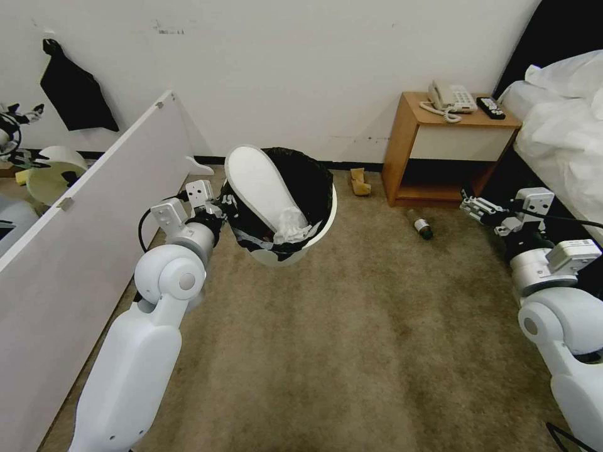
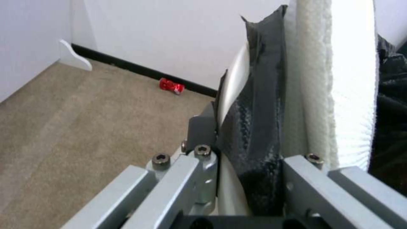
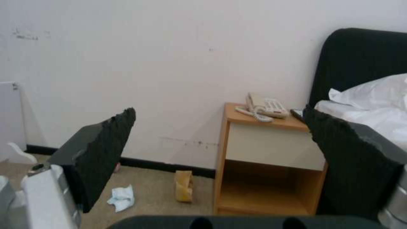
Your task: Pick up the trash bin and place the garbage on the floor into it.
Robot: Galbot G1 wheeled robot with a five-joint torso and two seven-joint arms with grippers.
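The left gripper (image 1: pixel 221 207) is clamped on the rim of the trash bin (image 1: pixel 295 248), holding the bin up off the carpet (image 1: pixel 352 339) just left of centre in the head view. In the left wrist view you can see its metal fingers (image 2: pixel 203 133) pinching the white rim and the black bag (image 2: pixel 258 127) folded over it, so that grip looks solid. Inside the bin there's a white slipper (image 1: pixel 260 185) standing on end and sticking well above the rim, plus a crumpled white tissue (image 1: pixel 290 225) bunched against its lower end. The right gripper (image 1: pixel 472 206) sits at the right edge of the head view, raised in front of the wooden nightstand (image 1: pixel 440 141), with its pads (image 3: pixel 106 152) spread wide apart and nothing between them. Still on the floor: a plastic bottle (image 1: pixel 421 225) lying on its side just in front of the nightstand, a tan crumpled paper (image 1: pixel 359 182) against the black skirting to the left of the nightstand, and another white tissue (image 3: pixel 120 197) at the lower left of the right wrist view. The left wrist view also catches a crushed red can (image 2: pixel 171 86) up against the skirting, upper middle of that frame. A phone (image 1: pixel 451 98) and a remote (image 1: pixel 490 107) sit on top of the nightstand, and a bed with white bedding (image 1: pixel 559 125) fills the upper right corner.
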